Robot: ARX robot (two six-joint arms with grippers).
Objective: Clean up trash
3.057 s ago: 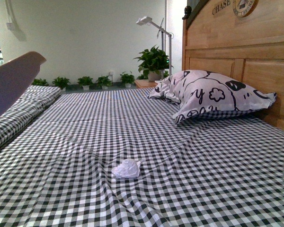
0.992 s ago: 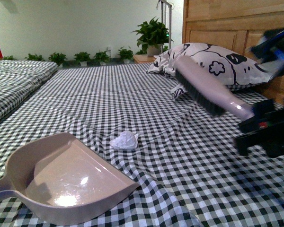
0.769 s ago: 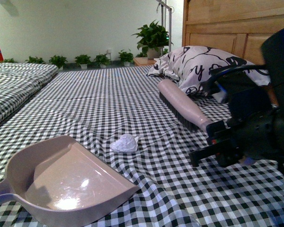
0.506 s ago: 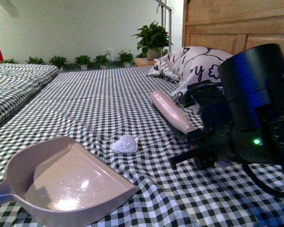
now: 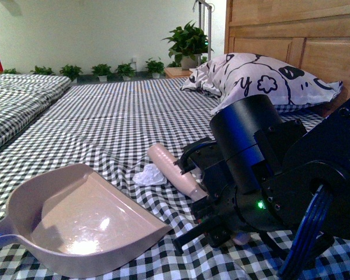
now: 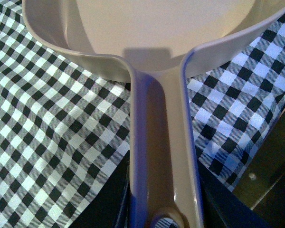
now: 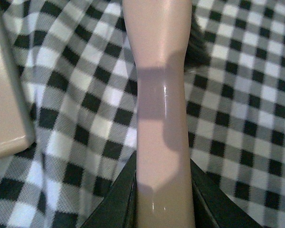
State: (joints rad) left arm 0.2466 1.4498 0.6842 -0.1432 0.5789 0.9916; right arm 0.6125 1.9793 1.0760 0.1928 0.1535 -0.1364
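Observation:
The trash (image 5: 147, 174), a small crumpled white wad, lies on the checked bedsheet just beyond the dustpan's open lip. The pale pink-beige dustpan (image 5: 81, 221) rests on the sheet at the near left. My left gripper (image 6: 164, 211) is shut on the dustpan's handle (image 6: 161, 142); it is out of the front view. My right gripper (image 5: 205, 209) is shut on the pink brush (image 5: 174, 170), whose head lies low against the right side of the wad. In the right wrist view the jaws (image 7: 164, 204) clamp the brush handle (image 7: 160, 104), with a dustpan corner (image 7: 4, 104) beside it.
The black right arm (image 5: 268, 175) fills the near right. A black-and-white patterned pillow (image 5: 262, 76) leans on the wooden headboard (image 5: 291, 29) at the back right. Folded checked bedding (image 5: 17, 99) lies at the far left. Potted plants (image 5: 186, 41) stand beyond the bed.
The dustpan came down from the raised left onto the sheet. My right arm has swung the brush from near the pillow down and left, up to the wad.

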